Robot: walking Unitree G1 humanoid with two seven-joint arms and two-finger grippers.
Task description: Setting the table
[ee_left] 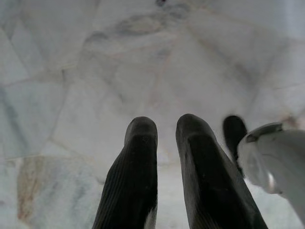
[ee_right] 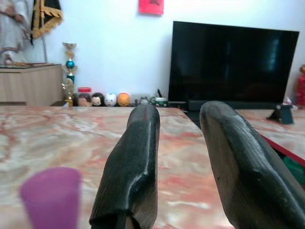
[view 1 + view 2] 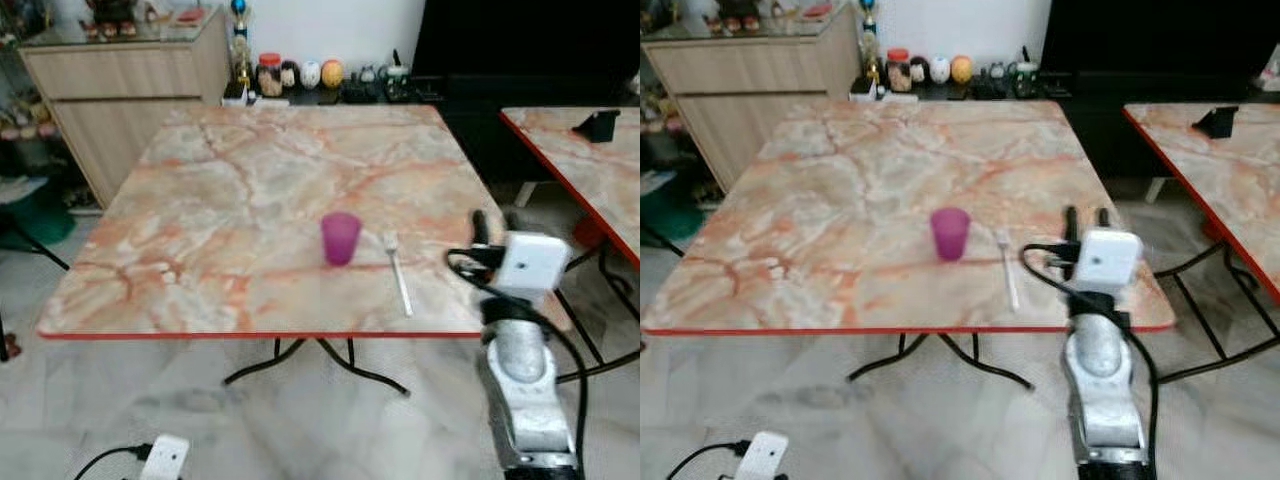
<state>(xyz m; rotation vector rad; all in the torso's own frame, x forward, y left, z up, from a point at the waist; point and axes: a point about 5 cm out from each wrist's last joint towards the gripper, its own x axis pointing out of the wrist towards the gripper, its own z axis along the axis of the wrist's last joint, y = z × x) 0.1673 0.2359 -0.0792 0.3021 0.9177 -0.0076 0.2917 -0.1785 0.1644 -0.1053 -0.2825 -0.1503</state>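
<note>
On the far left, beyond the marble-patterned table (image 3: pixel 200 200), a wooden sideboard (image 3: pixel 130 90) stands against the wall, and a row of small figurines (image 3: pixel 300 75) lines the low shelf behind the table's far edge. Low at the left, the left gripper (image 1: pixel 164 143) is moving over the pale floor, its two black fingers a narrow gap apart and holding nothing.

Toward the table's near edge, right of its middle, stands one purple cup (image 3: pixel 340 238), upright. It looks like light plastic: stiff enough to pinch, unlikely to break, but easy to tip or push along the smooth top, so a grip across its walls around mid-height seems the safest hold. Just beside it on the right lies one white fork (image 3: pixel 398 272), flat, tines pointing away from the robot, handle toward the near edge. It appears thin, light and slippery on the glossy surface; lying flat, it offers little to grab, so the fingers would probably have to close across the handle's narrow sides near its middle.

Further right, the right gripper (image 3: pixel 493 228) is raised at the table's near right corner, well clear of the fork, fingers spread moderately wide and empty, aimed across the tabletop with the cup off to its left.

At the far right a second table (image 3: pixel 590 170) of the same pattern carries one small black object (image 3: pixel 597 125).
</note>
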